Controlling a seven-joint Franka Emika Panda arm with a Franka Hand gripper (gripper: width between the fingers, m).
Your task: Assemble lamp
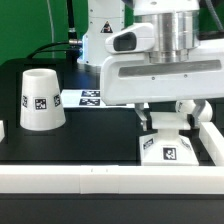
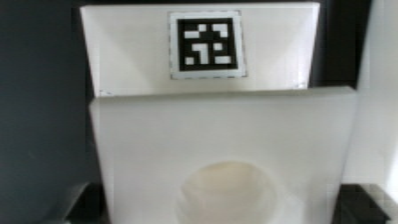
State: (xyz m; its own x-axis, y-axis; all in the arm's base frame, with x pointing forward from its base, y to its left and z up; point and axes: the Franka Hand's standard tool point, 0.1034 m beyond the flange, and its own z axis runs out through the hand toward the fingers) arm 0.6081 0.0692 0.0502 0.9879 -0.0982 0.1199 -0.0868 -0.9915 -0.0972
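The flat stepped lamp base (image 1: 167,150) stands at the exterior view's right, close to the right rail, its tag facing forward. My gripper (image 1: 167,115) is down over it, with a finger against each side of its upper step. In the wrist view the base (image 2: 214,110) fills the frame, tag at the far end, with a pale oval patch (image 2: 231,195) near my gripper (image 2: 222,207). The dark fingertips (image 2: 75,205) sit tight against its two edges. The tapered shade (image 1: 42,100) stands alone, wide end down, at the left. The bulb is partly hidden behind my gripper.
The marker board (image 1: 90,97) lies flat at the back behind the shade. A long white rail (image 1: 70,178) runs along the front edge and another (image 1: 213,135) along the right side. The table (image 1: 100,135) is black.
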